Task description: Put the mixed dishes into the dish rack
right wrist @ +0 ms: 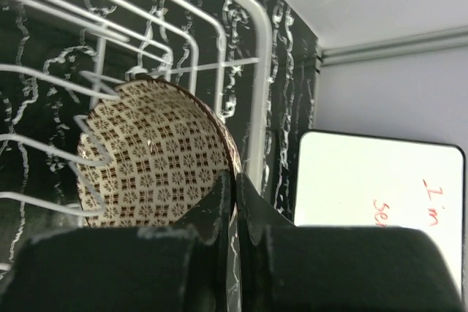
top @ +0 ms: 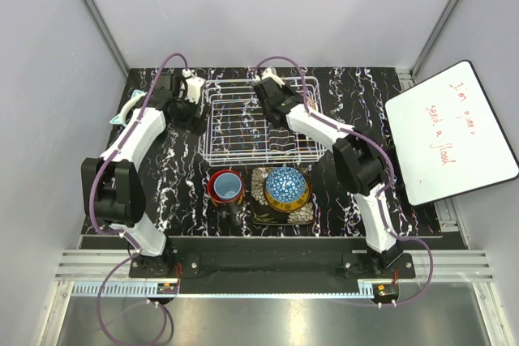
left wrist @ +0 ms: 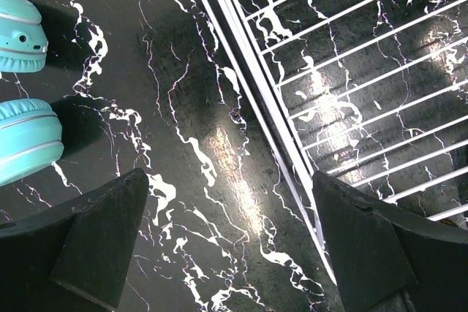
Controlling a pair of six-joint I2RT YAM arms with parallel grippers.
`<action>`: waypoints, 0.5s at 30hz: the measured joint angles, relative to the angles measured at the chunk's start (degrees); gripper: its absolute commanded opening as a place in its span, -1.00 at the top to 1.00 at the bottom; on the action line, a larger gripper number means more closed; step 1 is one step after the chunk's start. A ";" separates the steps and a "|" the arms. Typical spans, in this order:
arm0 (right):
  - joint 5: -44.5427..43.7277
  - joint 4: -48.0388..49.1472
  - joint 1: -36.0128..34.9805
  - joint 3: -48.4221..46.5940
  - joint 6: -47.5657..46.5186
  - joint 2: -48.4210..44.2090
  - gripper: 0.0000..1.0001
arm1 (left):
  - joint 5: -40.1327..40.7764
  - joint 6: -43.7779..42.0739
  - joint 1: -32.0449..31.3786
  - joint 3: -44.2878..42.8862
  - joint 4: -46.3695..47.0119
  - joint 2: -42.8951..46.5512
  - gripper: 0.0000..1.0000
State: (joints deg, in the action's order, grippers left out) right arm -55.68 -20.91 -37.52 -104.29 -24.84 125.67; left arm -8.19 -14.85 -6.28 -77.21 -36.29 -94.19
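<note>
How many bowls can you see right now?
2. A lattice-patterned bowl sits inside the dish rack, its rim pinched by the right gripper. A blue patterned bowl rests on the yellow plate just near of the rack. Others could be hidden.

- Gold lattice bowl (right wrist: pixel 146 158): near rim hidden behind the right end effector (right wrist: pixel 235 184) that pinches it. In the top view it is covered by the right arm.
- Dish rack (left wrist: pixel 365 71): cut off by the top and right edges of the left wrist view.
- Mustard-yellow plate (top: pixel 307 197), near edge of the counter: only a rim shows around an upturned blue patterned bowl (top: pixel 285 184).
- Black square plate (top: pixel 263 216): mostly covered by both.
- Red-rimmed mug (top: pixel 219 194): inside largely filled by the light blue cup (top: pixel 229 185).
- Teal items (left wrist: pixel 25 137): cut off at the left, kind unclear.
- Whiteboard (right wrist: pixel 365 188): partly behind the right gripper in the right wrist view, writing incomplete there.
</note>
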 measured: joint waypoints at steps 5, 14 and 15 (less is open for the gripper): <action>-0.24 0.04 -0.63 0.44 0.17 0.66 1.00 | -0.02 0.00 0.07 0.02 -0.02 0.00 -0.97; 1.36 -1.44 -0.79 1.36 4.55 0.66 -0.28 | -0.11 0.02 0.42 0.02 0.00 0.00 -0.97; 1.49 -1.84 -0.85 1.64 5.18 0.66 -0.32 | -0.11 0.02 0.42 0.02 0.00 0.00 -0.97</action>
State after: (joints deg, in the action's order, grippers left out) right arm -54.19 -22.74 -38.37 -102.65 -19.66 126.32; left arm -8.29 -14.83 -5.87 -77.19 -36.29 -94.19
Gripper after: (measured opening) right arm 0.596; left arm 0.986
